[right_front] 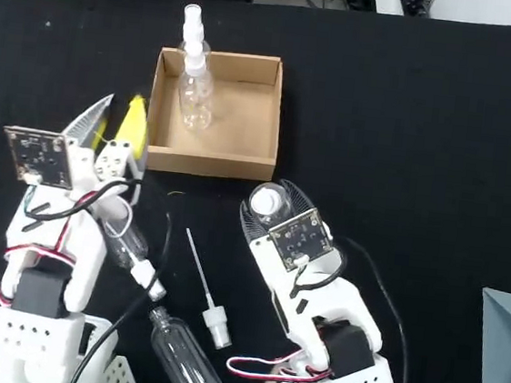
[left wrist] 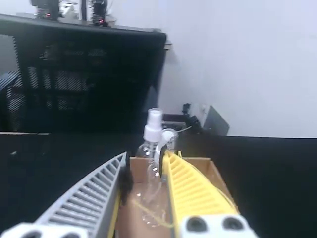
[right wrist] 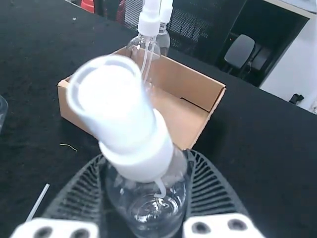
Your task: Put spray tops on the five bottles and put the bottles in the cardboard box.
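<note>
The right gripper (right_front: 270, 213), jaws pinching a capped spray bottle (right wrist: 130, 124) upright just short of the cardboard box (right_front: 240, 164), seems set to lift it over the near wall and lower it inside, while the left gripper (right_front: 117, 120) hangs with jaws mostly shut beside the box.

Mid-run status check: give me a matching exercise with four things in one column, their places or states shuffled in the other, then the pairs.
1. left hand
2. right hand
3. loose spray top
4. bottle pair

A. lying on the table, tube bare
B. shut on a topped bottle
C. mostly shut, beside the cardboard box
D. standing inside the box, tops on

Pairs: 1-C, 2-B, 3-A, 4-D
</note>
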### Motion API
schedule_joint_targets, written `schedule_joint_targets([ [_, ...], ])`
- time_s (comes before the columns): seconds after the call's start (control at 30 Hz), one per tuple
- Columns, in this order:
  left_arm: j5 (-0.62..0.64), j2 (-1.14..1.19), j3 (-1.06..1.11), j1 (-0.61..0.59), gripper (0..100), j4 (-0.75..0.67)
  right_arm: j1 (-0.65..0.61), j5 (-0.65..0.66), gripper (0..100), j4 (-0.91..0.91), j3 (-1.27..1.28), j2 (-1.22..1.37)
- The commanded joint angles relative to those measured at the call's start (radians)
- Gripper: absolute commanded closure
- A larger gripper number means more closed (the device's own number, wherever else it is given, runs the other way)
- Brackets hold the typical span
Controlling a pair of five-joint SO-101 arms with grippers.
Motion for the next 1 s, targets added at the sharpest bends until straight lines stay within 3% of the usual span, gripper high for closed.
schedule_joint_targets([
  [0.0,-0.005,-0.048,-0.012,-0.085,89,0.061,-0.012,-0.011,96.2,-0.026,-0.007,-0.097],
  [0.4,-0.003,-0.25,0.2,-0.271,89,0.097,-0.011,-0.011,96.2,-0.026,-0.007,-0.097],
  [0.6,-0.006,-0.433,0.357,-0.294,89,0.097,-0.011,-0.011,96.2,-0.025,-0.007,-0.097],
  [0.97,-0.002,-0.411,0.453,-0.343,90,0.089,-0.011,-0.005,96.3,0.015,-0.024,-0.097],
])
